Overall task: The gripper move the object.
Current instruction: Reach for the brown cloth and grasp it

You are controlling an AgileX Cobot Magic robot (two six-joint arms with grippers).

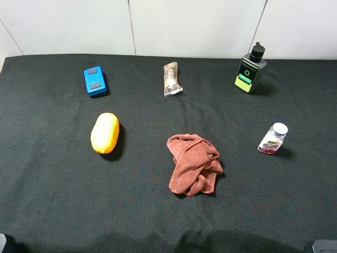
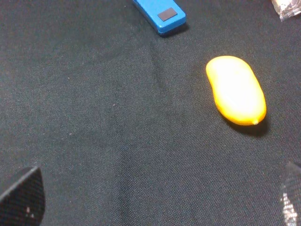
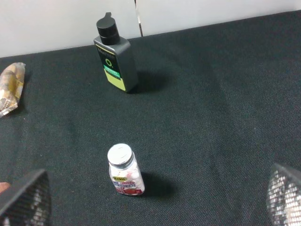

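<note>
A yellow mango-shaped object (image 1: 105, 133) lies on the black cloth at the left; it also shows in the left wrist view (image 2: 236, 89). A crumpled red cloth (image 1: 193, 164) lies in the middle. A small white-capped bottle (image 1: 273, 138) stands at the right and shows in the right wrist view (image 3: 125, 170). My left gripper (image 2: 157, 200) is open and empty, short of the yellow object. My right gripper (image 3: 155, 197) is open and empty, with the small bottle standing just beyond its fingers.
A blue box (image 1: 95, 80) lies at the back left. A snack wrapper (image 1: 171, 79) lies at the back middle. A dark pump bottle with a green label (image 1: 249, 70) stands at the back right. A white wall (image 1: 184, 23) runs behind the table.
</note>
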